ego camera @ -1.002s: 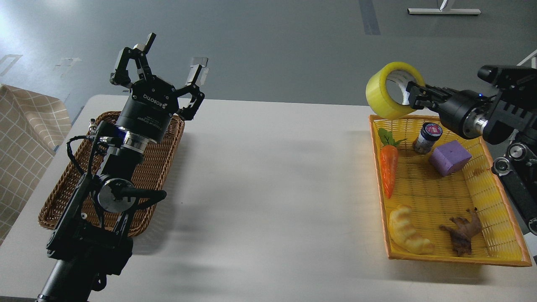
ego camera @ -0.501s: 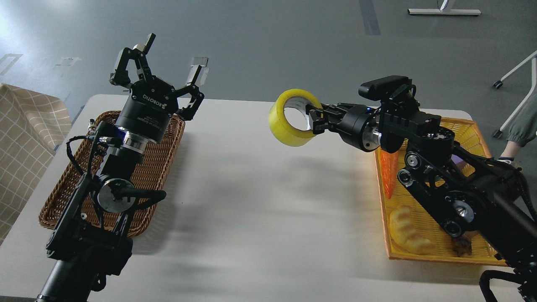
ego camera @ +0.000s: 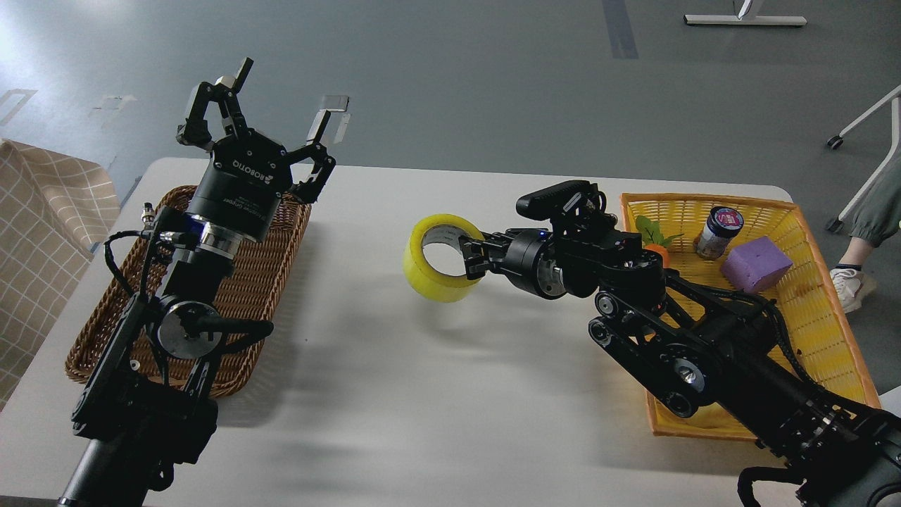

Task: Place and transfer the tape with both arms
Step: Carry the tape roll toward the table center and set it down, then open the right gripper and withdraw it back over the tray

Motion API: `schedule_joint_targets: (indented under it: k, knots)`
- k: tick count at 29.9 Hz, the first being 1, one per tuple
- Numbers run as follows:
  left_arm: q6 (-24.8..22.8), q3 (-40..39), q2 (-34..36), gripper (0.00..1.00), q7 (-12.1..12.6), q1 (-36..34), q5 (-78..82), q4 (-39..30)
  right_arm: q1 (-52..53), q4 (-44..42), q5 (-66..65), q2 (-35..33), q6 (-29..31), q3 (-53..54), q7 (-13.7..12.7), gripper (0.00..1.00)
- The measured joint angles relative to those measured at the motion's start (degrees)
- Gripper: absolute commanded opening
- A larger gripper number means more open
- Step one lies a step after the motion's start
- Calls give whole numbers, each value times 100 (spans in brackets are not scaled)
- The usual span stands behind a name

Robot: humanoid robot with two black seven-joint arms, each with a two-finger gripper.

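The tape, a wide yellow roll with a white-grey inner ring, hangs just above the middle of the white table. My right gripper is shut on the roll's right wall, one finger inside the ring. The right arm stretches in from the lower right across the yellow basket. My left gripper is open and empty, raised above the far end of the brown wicker basket, well to the left of the tape.
The yellow basket at the right holds a toy carrot, a small jar and a purple block; my arm hides its front part. A checked cloth lies at the left edge. A person's leg is at the right.
My right arm has carried the tape from above the yellow basket leftward and down to the table's middle. The left gripper has barely moved, still open.
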Motion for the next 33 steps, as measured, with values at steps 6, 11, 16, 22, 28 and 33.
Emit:
schedule_joint_targets:
  k: [6,11,16,22,28,33]
  knots:
    - [0,-2,9,99,0,0,-9,-1,-24,-248,-2,2,0,-36,2,17]
    - [0,-6,9,99,-1,8,-9,-1,-67,-285,-2,2,0,-130,8,18]
    - [0,-8,13,99,-1,8,-9,0,-79,-385,-1,3,0,-140,10,34]
    - [0,-76,89,99,-6,53,-12,0,-96,-638,-2,2,-1,-126,1,56]
    - [-2,-95,123,99,-6,98,-17,-1,-245,-658,-2,2,-2,-65,35,57]
    - [-2,-95,132,99,-6,108,-17,-1,-316,-626,-1,2,-67,18,48,93]
